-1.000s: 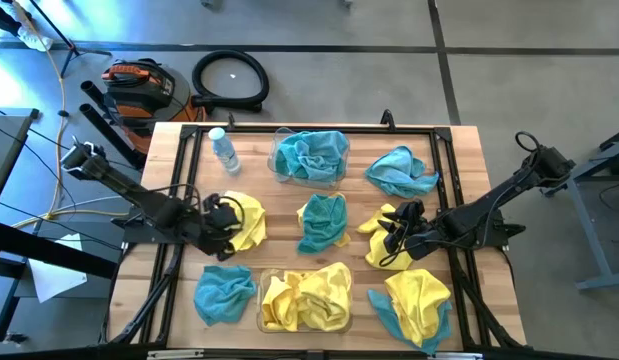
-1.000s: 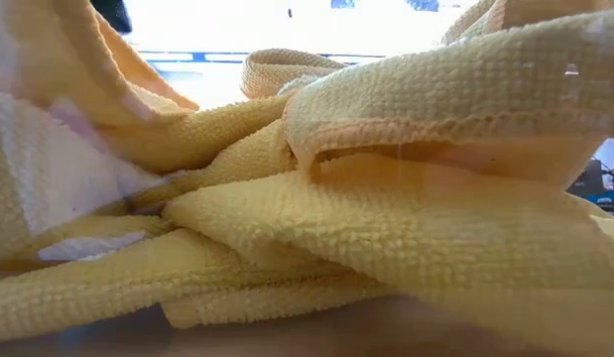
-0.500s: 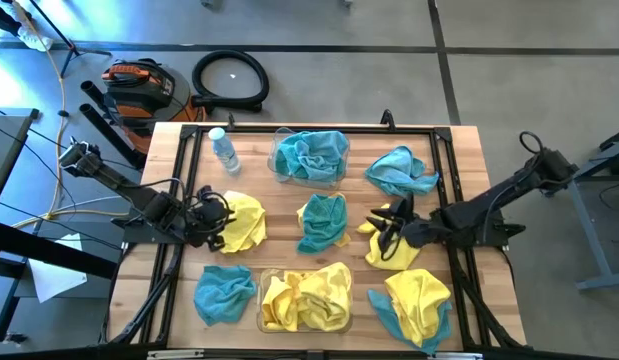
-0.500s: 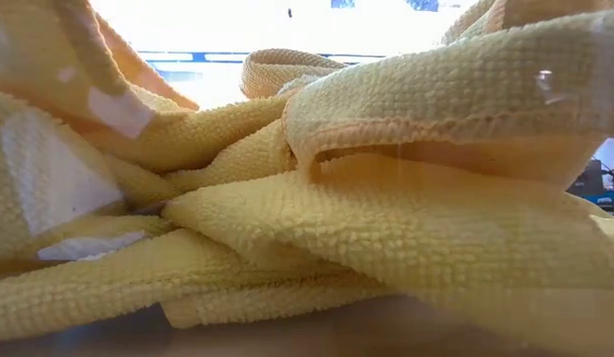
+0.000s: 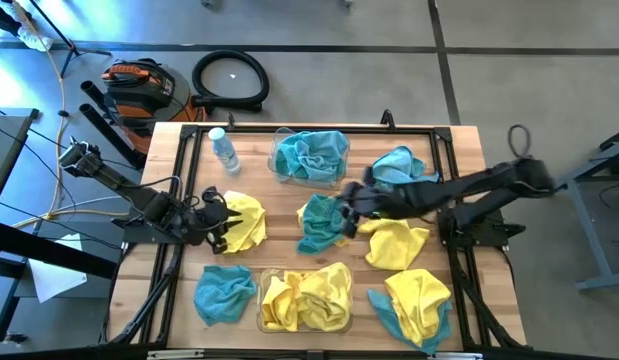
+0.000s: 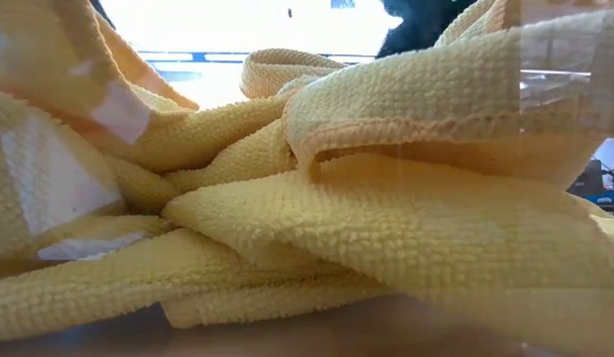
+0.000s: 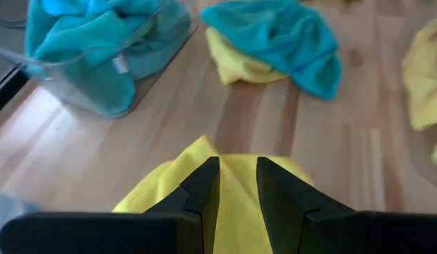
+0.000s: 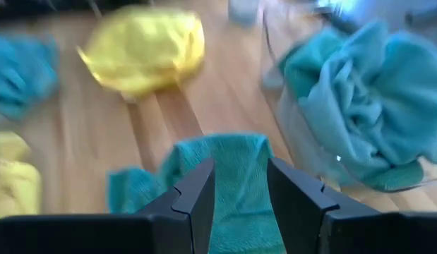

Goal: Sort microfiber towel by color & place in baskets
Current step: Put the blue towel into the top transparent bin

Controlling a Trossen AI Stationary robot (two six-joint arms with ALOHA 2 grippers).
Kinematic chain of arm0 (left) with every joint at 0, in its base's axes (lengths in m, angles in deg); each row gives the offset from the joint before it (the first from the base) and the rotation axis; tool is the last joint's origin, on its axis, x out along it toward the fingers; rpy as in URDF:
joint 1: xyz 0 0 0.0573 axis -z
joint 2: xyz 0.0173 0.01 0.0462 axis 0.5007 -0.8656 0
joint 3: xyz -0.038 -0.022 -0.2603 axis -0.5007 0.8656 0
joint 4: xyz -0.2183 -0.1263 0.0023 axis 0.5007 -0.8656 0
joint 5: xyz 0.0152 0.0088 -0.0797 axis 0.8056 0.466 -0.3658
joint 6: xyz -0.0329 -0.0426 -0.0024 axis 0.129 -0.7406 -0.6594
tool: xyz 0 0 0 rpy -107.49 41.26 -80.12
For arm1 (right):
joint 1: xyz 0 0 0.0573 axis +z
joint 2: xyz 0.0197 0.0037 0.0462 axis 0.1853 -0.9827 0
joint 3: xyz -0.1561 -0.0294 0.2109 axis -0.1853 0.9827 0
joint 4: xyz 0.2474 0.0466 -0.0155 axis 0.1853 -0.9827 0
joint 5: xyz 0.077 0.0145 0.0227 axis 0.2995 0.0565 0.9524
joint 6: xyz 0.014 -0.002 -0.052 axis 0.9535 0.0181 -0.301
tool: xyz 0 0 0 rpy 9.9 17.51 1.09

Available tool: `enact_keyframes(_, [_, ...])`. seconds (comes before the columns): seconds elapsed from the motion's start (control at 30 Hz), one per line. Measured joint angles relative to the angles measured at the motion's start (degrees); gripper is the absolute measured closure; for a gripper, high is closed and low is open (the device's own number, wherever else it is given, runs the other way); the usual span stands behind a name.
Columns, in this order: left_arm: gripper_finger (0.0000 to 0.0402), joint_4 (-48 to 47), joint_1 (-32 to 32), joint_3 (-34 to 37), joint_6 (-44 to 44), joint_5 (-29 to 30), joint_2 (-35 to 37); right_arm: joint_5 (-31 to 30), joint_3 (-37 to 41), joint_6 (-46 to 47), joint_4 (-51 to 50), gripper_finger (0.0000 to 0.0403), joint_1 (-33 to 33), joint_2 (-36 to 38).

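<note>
High view: the right hand (image 5: 347,203), fingers parted and empty, hovers at the centre teal towel (image 5: 320,222) beside the teal-filled basket (image 5: 281,168); soft, light cloth, best pinched at a raised fold.

The left hand (image 5: 215,216) rests parted over a yellow towel (image 5: 244,220).

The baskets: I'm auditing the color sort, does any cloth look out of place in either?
No. The far basket holds only teal cloths, the near basket only yellow cloths. One oddity lies outside them: a yellow cloth overlaps a teal cloth at the table's near right corner.

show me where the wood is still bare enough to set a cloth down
Bare wood lies between the water bottle and the teal-filled bin, and along the table's far right corner. Crowded around the centre teal cloth and near the yellow-filled bin.
</note>
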Motion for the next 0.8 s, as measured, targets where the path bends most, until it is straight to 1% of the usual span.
enact_keyframes(0.07, [0.0321, 1.76, 0.0, 0.0, 0.67, -1.23, 0.0, 1.98, -5.22, -0.02, -6.39, 0.0277, -1.53, -5.01])
enact_keyframes(0.13, [0.0321, 2.85, 0.0, 0.0, 1.68, -2.43, 0.0, 2.62, -9.94, 0.0, -11.63, 0.0277, -2.72, -10.01])
enact_keyframes(0.2, [0.0321, 3.44, 0.0, 0.0, 2.79, -2.71, 0.0, 2.72, -14.3, 0.02, -16.46, 0.0277, -3.64, -14.56])
enact_keyframes(0.3, [0.0321, 3.61, 0.0, 0.0, 2.99, -2.72, 0.0, 4.85, -19.81, 0.04, -21.71, 0.0277, -4.58, -20.42])
enact_keyframes(0.43, [0.0321, 3.61, 0.0, 0.0, 2.56, -2.74, 0.0, 8.32, -24.54, 0.0, -22.61, 0.0277, -5.16, -26.62])
enact_keyframes(0.57, [0.0321, 3.64, 0.0, 0.0, 2.56, -2.74, 0.0, 12.57, -26.93, 0.0, -22.68, 0.0277, -5.19, -31.23])
enact_keyframes(0.8, [0.0321, 3.64, 0.0, 0.0, 2.56, -2.74, 0.0, 14.33, -27.12, -0.06, -22.68, 0.0277, -5.14, -36.66])
